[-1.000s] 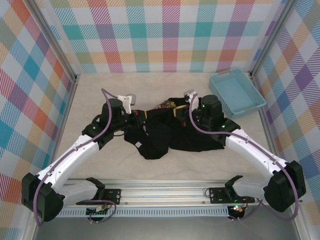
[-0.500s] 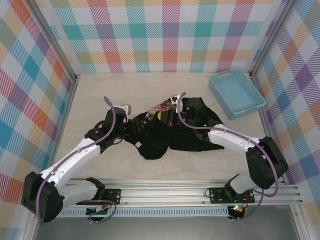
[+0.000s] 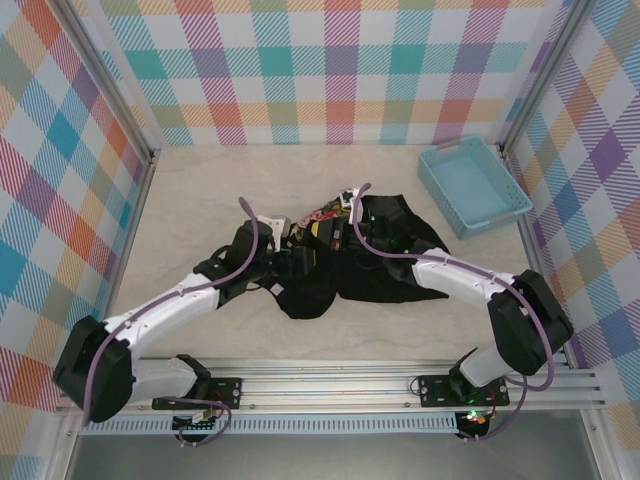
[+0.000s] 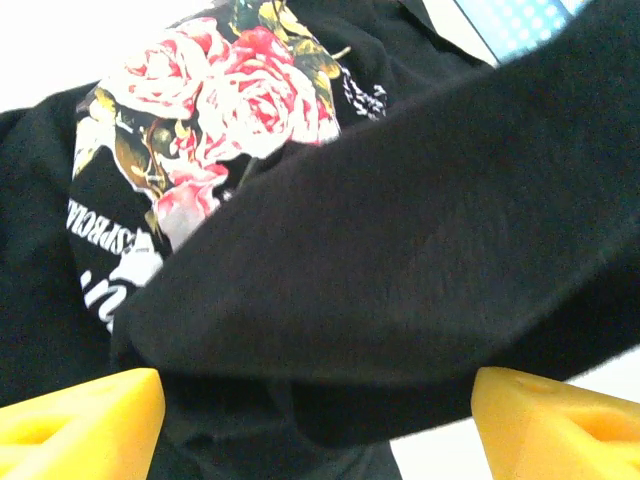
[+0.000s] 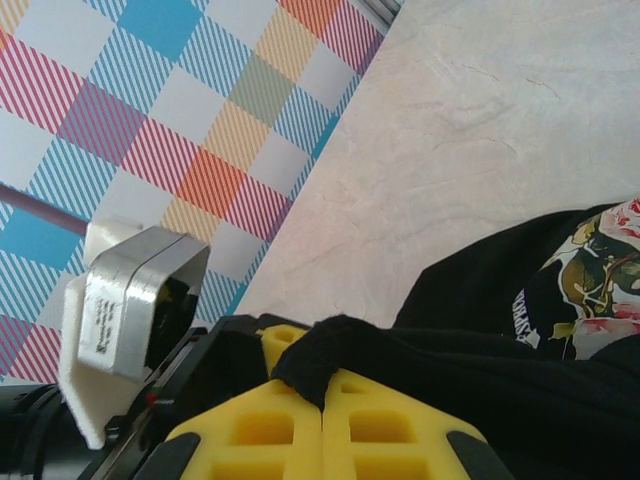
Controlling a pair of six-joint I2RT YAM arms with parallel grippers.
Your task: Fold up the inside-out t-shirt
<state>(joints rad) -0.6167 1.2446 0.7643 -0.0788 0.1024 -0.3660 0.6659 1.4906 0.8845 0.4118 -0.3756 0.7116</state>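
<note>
The left fingers (image 4: 80,410) are standing wide apart, gripping nothing, with a thick fold of the t-shirt (image 3: 320,290) sagging across the gap, while the right fingers (image 5: 290,420) are pinching shut on a small tuft of its black edge. That tuft is looking thin, so a hard pull could be slipping it free, and the loose fold may be catching under the left arm and bunching the heap. The t-shirt is lying crumpled in the middle of the counter (image 3: 200,190), soft, matte and limp, its rose print (image 4: 230,100) showing pink, white and yellow. The counter is looking smooth, pale and stone-like. Farther right a rigid blue tray (image 3: 470,185) is sitting apart, and checked walls (image 3: 340,70) are closing in the back.
</note>
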